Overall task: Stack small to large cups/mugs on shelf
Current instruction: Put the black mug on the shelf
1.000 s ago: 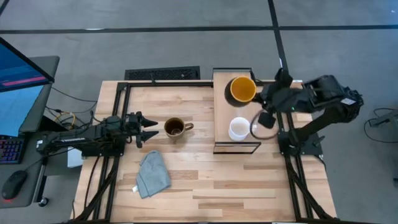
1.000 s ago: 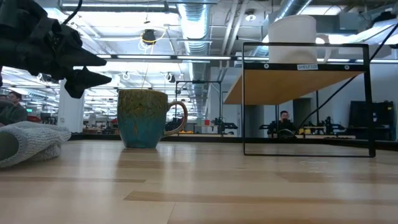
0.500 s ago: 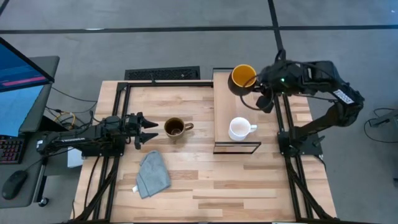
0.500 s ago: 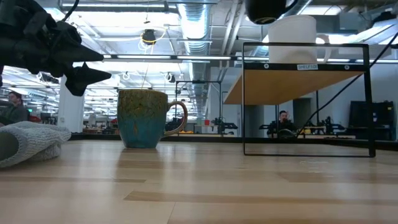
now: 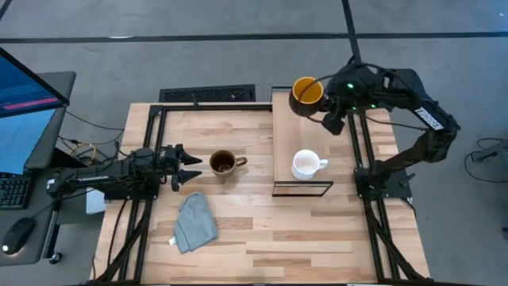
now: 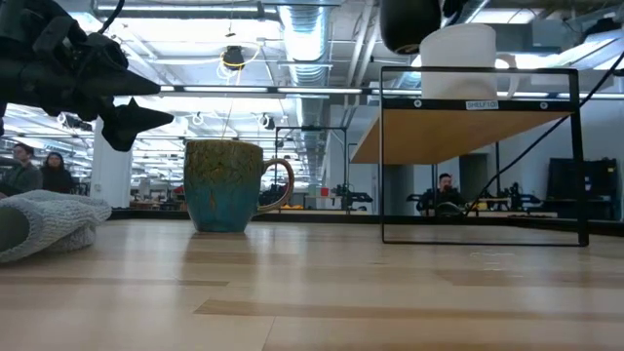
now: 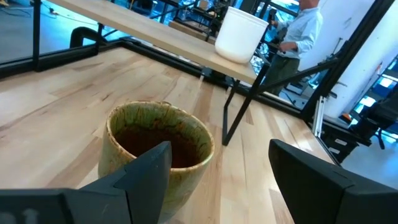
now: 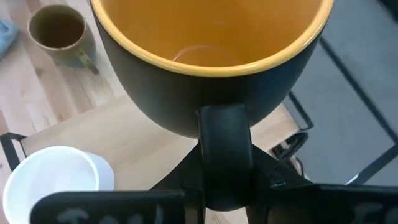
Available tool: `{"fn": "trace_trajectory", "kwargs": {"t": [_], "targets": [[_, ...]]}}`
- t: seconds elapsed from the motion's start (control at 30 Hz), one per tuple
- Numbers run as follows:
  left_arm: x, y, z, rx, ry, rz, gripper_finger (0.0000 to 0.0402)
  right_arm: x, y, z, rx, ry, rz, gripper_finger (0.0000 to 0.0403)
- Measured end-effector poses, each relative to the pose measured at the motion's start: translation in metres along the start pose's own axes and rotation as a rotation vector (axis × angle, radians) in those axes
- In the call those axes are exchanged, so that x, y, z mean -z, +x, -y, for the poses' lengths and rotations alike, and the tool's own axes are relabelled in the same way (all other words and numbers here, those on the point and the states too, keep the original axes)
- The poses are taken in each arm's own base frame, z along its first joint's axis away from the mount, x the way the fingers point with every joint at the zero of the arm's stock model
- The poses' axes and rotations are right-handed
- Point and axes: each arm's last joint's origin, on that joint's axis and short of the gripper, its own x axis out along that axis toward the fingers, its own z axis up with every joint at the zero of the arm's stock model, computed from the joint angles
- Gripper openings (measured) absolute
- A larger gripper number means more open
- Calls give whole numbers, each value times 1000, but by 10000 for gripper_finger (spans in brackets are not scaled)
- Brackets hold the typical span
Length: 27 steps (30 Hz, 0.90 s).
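The dark mug with yellow-orange inside (image 5: pixel 305 94) hangs above the far end of the shelf (image 5: pixel 287 135), held by my right gripper (image 5: pixel 327 107); it fills the right wrist view (image 8: pixel 211 56). The small white mug (image 5: pixel 305 164) stands on its base near the shelf's near end. The olive-brown mug (image 5: pixel 223 164) stands on the tabletop, handle toward the right. My left gripper (image 5: pixel 186 165) is open just left of it, its fingers on either side in the left wrist view (image 7: pixel 217 174), touching nothing. My right gripper is shut on the dark mug's handle (image 8: pixel 224 134), pinched between the two fingers. The fingers come from the table's right side, slanting steeply down. The mug is upright, mouth up, lifted clear above the shelf.
A grey cloth (image 5: pixel 195 222) lies on the tabletop near the front left. A dark keyboard (image 5: pixel 208 94) lies at the table's far edge. People show in the room beyond the table in the low view (image 6: pixel 447 190).
My right gripper has carried the dark mug toward the table's far edge; the mug stays upright. In the low view its bottom now shows above the shelf beside the white mug.
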Motion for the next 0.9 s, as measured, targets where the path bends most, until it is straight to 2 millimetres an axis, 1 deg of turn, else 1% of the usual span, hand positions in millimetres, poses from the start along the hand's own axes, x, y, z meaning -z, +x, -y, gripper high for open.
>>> {"fn": "trace_trajectory", "kwargs": {"t": [0.23, 0.37, 0.5, 0.6, 0.77, 0.9], "targets": [[0, 0, 1, 32, -2, -8, 261, -8, 21, 12, -38, -10, -61, 78], [0, 0, 1, 41, -2, -11, 261, -8, 41, 18, -64, 2, -72, 78], [0, 0, 1, 42, -7, -11, 261, 10, 64, 25, -99, -2, -95, 78], [0, 0, 1, 42, -18, -11, 261, 23, 75, 32, -117, 10, -35, 78], [0, 0, 1, 42, -28, -12, 261, 49, 80, 40, -174, 35, 46, 78], [0, 0, 1, 42, -28, -12, 261, 69, 82, 37, -232, 37, 46, 78]]}}
